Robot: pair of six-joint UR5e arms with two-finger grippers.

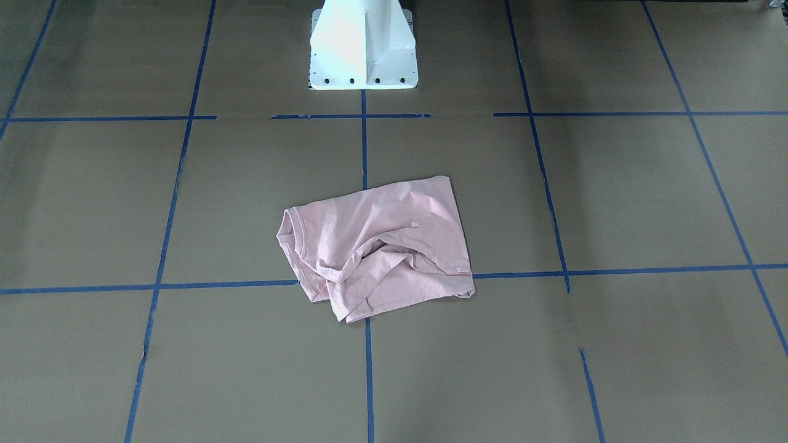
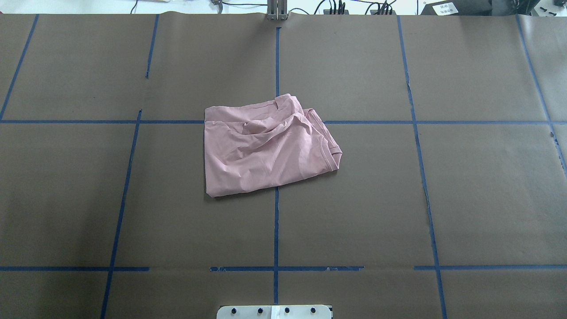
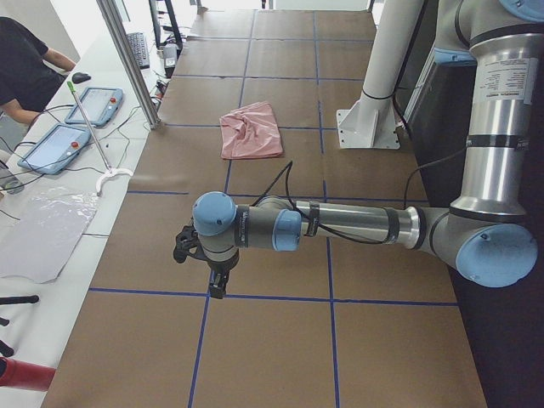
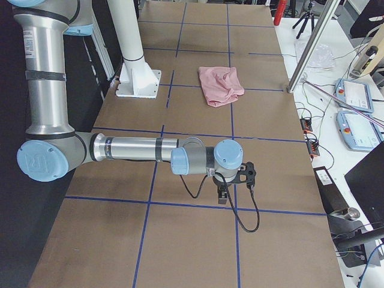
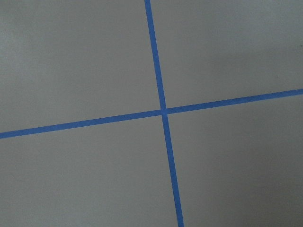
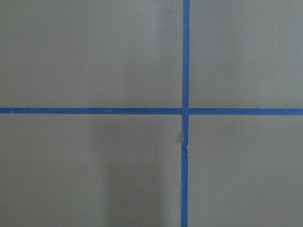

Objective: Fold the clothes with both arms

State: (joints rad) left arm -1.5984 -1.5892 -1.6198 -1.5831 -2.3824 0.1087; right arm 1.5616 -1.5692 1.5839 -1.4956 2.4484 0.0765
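Note:
The clothes are one pale pink T-shirt (image 1: 375, 246), lying crumpled and loosely bunched near the middle of the brown table (image 1: 615, 197). It also shows in the overhead view (image 2: 266, 146) and far off in both side views (image 3: 251, 132) (image 4: 221, 84). Neither arm appears in the overhead or front-facing views. My left gripper (image 3: 217, 285) hangs over bare table at my left end, well away from the shirt. My right gripper (image 4: 223, 195) hangs likewise at my right end. I cannot tell whether either is open or shut. Both wrist views show only table and blue tape.
The white pedestal base (image 1: 363, 49) stands at the robot's edge of the table, behind the shirt. Blue tape lines (image 2: 276, 221) grid the table. A person (image 3: 25, 68) sits at a side bench with tablets (image 3: 55, 144), beyond a metal post (image 3: 127, 59).

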